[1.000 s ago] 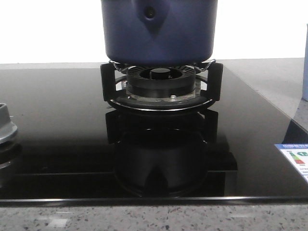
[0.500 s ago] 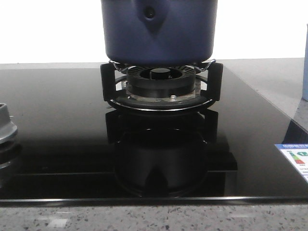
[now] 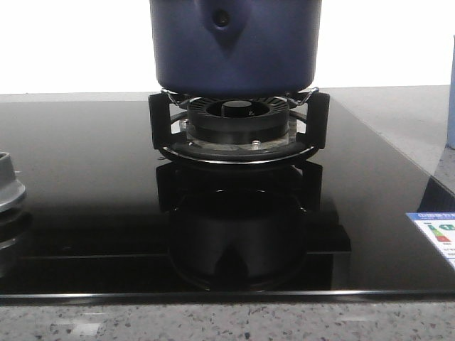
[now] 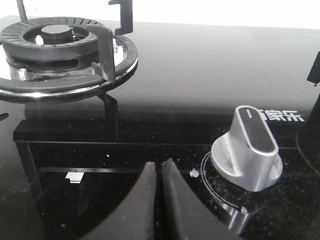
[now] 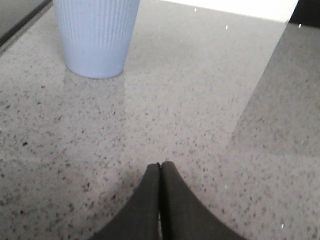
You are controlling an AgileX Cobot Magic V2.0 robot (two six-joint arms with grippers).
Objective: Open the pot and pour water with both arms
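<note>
On the black glass stove (image 3: 85, 177), near the silver knob (image 4: 247, 150), there are white Chinese letters (image 4: 282, 115), too small to read well. At the stove's right edge sits a sticker (image 3: 435, 234) with a blue top and red and green marks; its words are too tiny to read.

The pot (image 3: 234, 46) is big, round and dark blue, not shiny. It has a curved bottom edge and a pointy triangle piece with a round rivet on its side. It sits on the black burner stand (image 3: 238, 131) at the back of the stove. Its top is cut off.

The left hand (image 4: 161, 172) is pressed together over the stove by the knob. The right hand (image 5: 160, 172) is pressed together over the speckled gray counter (image 5: 200, 125), holding nothing, near a light blue ribbed cup (image 5: 95, 35).
</note>
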